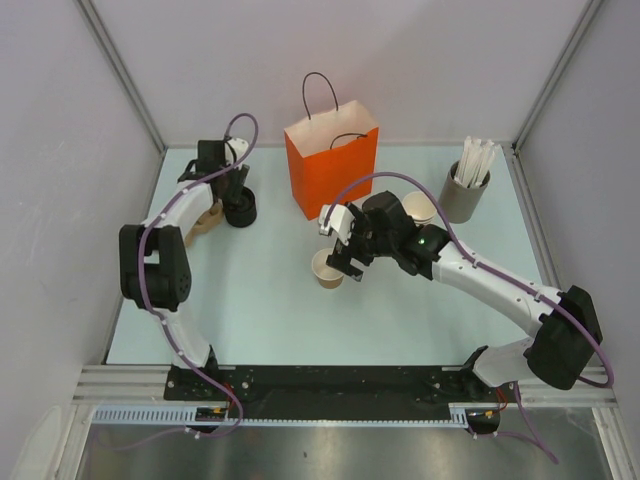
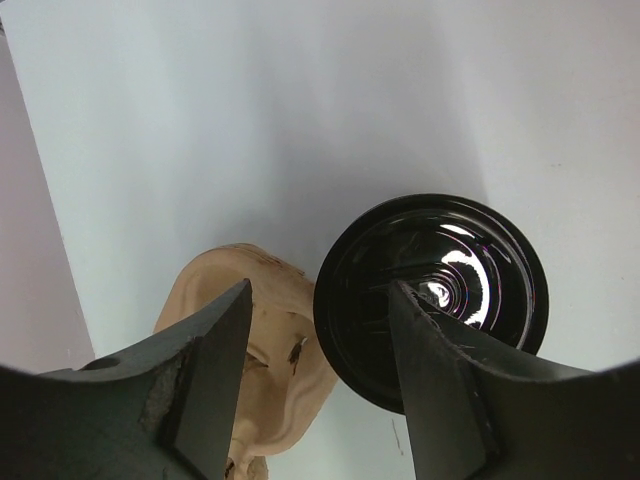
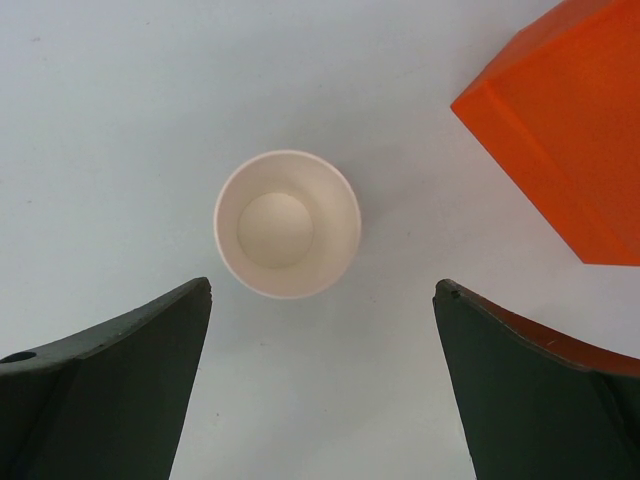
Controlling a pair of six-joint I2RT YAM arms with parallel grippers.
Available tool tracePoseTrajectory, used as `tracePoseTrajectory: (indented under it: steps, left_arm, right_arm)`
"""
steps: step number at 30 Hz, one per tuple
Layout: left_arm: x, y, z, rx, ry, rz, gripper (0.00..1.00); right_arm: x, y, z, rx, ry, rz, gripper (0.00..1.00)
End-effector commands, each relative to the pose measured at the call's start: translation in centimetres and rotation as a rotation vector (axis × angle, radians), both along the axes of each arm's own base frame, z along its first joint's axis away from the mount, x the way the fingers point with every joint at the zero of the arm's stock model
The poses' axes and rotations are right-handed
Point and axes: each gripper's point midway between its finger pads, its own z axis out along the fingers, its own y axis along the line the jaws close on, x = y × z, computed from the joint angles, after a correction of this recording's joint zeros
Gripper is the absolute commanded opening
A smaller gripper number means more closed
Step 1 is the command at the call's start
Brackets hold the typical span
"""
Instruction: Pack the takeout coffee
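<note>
The tan paper cup (image 1: 326, 270) stands upright mid-table, empty, its pale inside showing in the right wrist view (image 3: 287, 224). My right gripper (image 1: 340, 262) hovers over it, open; the cup sits just beyond the fingertips (image 3: 322, 285), not between them. A stack of round black lids stands at the back left. My left gripper (image 1: 232, 190) is down over it, jaws apart: one finger (image 2: 440, 380) crosses the top lid (image 2: 430, 290), the other stands over a tan moulded piece (image 2: 265, 330), and the lid's left edge lies in the gap (image 2: 320, 290). No finger visibly presses the lid.
An orange paper bag (image 1: 332, 165) with handles stands open at the back centre, its corner near the right gripper (image 3: 560, 130). A grey cylinder of white sticks (image 1: 462, 195) and a stack of tan cups (image 1: 420, 208) stand at the back right. Walls enclose the table.
</note>
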Motion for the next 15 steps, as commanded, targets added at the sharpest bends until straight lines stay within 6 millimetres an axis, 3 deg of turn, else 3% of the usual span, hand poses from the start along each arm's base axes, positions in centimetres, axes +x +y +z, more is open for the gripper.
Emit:
tracePoseTrajectory:
  steps: [1,15]
  left_arm:
    - [0.8,-0.4,0.7,-0.014,-0.018,-0.004,0.61]
    - [1.1,-0.3,-0.3,-0.008,-0.003,0.002,0.44]
  right_arm:
    - [-0.1,-0.2,1.7,0.031,-0.039,0.01,0.98]
    - [-0.1,-0.2,1.5,0.029,-0.037,0.012,0.98]
